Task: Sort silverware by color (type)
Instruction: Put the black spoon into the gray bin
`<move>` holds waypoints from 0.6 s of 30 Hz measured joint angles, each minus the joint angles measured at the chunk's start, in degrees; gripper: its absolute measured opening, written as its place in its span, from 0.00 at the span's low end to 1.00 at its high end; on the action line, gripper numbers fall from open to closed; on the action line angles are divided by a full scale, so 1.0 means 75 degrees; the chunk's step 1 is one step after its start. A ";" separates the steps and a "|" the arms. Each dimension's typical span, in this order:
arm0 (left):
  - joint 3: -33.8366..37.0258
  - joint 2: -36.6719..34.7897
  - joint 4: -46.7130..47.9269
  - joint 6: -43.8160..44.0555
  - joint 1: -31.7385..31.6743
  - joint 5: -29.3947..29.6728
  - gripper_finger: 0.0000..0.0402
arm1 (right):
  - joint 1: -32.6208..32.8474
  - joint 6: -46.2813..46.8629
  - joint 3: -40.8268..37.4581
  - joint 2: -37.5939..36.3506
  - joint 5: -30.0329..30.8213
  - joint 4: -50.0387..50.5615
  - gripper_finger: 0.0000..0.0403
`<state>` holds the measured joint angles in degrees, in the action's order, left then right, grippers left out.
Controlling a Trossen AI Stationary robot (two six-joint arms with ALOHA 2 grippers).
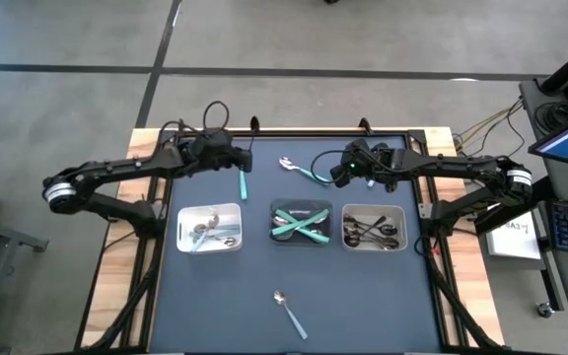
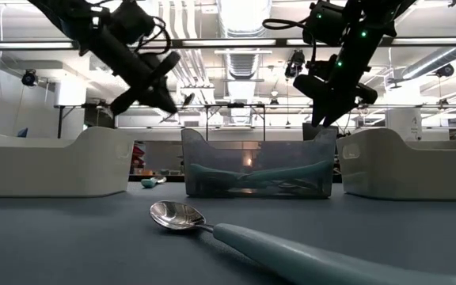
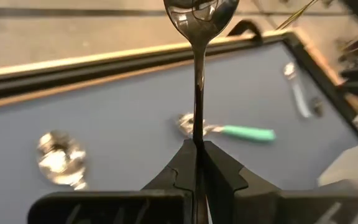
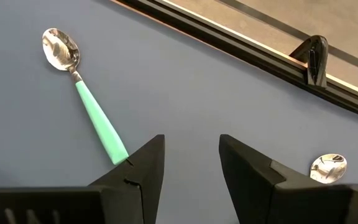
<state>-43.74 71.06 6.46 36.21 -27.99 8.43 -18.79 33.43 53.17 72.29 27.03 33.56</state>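
Teal-handled spoon (image 2: 291, 252) lies nearest; no writing can be read.

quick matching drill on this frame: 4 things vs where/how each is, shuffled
Things:
1. left hand
2. right hand
3. middle tray
4. loose spoon at the table's near edge

States:
A. open, above a teal-handled spoon
B. holds crossed teal pieces
C. lies alone, apart from the trays
D. shut on a spoon lifted off the table

Pairs: 1-D, 2-A, 3-B, 4-C
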 joint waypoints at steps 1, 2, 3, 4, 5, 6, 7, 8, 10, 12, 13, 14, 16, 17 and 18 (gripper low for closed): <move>-0.0065 0.0018 -0.0067 0.0023 0.0033 -0.0003 0.00 | 0.0000 0.0000 0.0000 0.0000 -0.0001 -0.0001 0.36; -0.0152 0.0048 -0.0090 0.0036 0.0078 -0.0003 0.00 | 0.0000 0.0000 0.0000 0.0000 0.0000 -0.0001 0.36; -0.0253 0.0087 -0.0098 0.0056 0.0123 -0.0003 0.00 | 0.0000 0.0000 0.0000 0.0000 0.0000 -0.0002 0.36; -0.0355 0.0124 -0.0094 0.0096 0.0176 -0.0003 0.00 | 0.0000 -0.0007 0.0000 0.0000 -0.0003 0.0000 0.36; -0.0467 0.0163 -0.0067 0.0108 0.0239 -0.0003 0.00 | 0.0000 -0.0253 0.0000 0.0000 0.0000 0.0016 0.36; -0.0599 0.0214 -0.0067 0.0109 0.0314 -0.0006 0.00 | 0.0000 -0.0549 0.0000 0.0000 0.0000 0.0053 0.36; -0.0741 0.0277 -0.0090 0.0107 0.0380 -0.0006 0.00 | 0.0000 -0.0844 0.0000 0.0000 -0.0001 0.0062 0.36; -0.0886 0.0346 -0.0092 0.0105 0.0435 -0.0006 0.00 | 0.0000 -0.1056 0.0000 0.0000 -0.0001 0.0040 0.36; -0.1205 0.0529 -0.0035 0.0088 0.0509 -0.0014 0.00 | 0.0000 -0.1254 -0.0001 0.0000 0.0000 0.0031 0.36; -0.1561 0.0763 0.0069 0.0048 0.0548 -0.0012 0.00 | 0.0000 -0.1419 0.0000 0.0000 0.0001 0.0029 0.36; -0.1749 0.0882 0.0210 0.0044 0.0565 -0.0013 0.00 | 0.0000 -0.1440 0.0000 0.0000 0.0000 0.0029 0.36; -0.1942 0.1005 0.0332 0.0035 0.0583 -0.0009 0.00 | 0.0000 -0.1440 0.0000 0.0000 0.0000 0.0027 0.36; -0.2294 0.1239 0.0622 -0.0042 0.0626 -0.0001 0.00 | 0.0003 -0.1443 0.0000 0.0000 0.0000 0.0026 0.36; -0.2465 0.1349 0.0787 -0.0086 0.0657 -0.0003 0.00 | 0.0000 -0.1448 0.0000 0.0000 0.0000 0.0026 0.36; -0.2639 0.1468 0.0936 -0.0110 0.0697 -0.0003 0.00 | 0.0000 -0.1453 0.0000 0.0000 0.0000 0.0021 0.36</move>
<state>-63.53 82.07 13.48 35.38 -22.77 8.40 -18.79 22.53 53.17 72.29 27.03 33.72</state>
